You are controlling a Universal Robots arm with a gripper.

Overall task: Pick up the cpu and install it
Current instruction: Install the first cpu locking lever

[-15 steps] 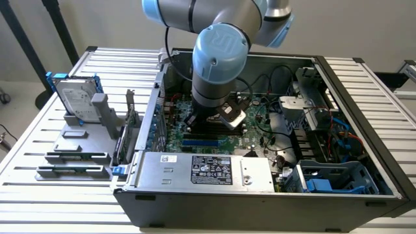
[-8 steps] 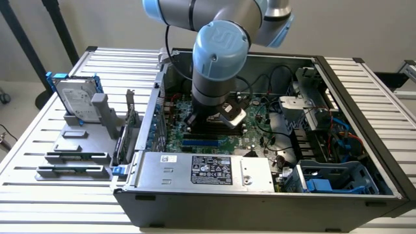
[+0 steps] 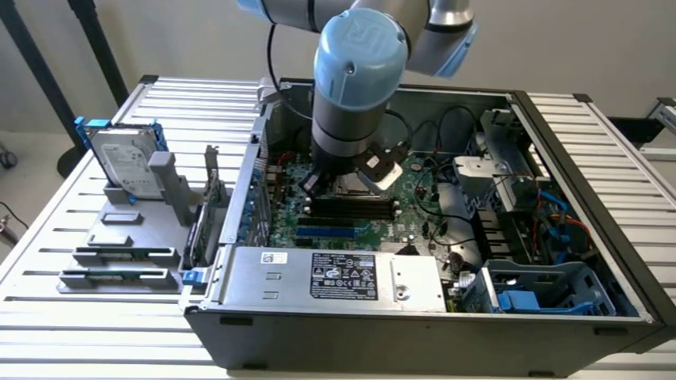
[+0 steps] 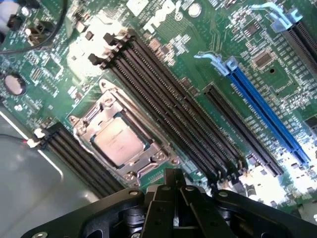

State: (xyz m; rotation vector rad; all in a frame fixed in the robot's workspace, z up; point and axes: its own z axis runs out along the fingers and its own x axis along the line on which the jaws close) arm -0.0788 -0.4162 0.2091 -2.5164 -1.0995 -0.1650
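One cpu (image 4: pixel 120 140) seated in socket (image 4: pixel 124 144); Dell logo (image 4: pixel 161 14) on motherboard (image 4: pixel 218 69).

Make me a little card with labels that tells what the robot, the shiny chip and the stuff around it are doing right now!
place: open computer case on a slatted table
robot: arm reaching down into the case over the motherboard
gripper: gripper shut, nothing between the fingers, hanging just above the board
cpu: cpu lying flat inside the metal socket frame
beside the socket: rows of long black memory slots, none filled
also on the board: blue slot
outside the case: hard drive standing upright in a grey holder
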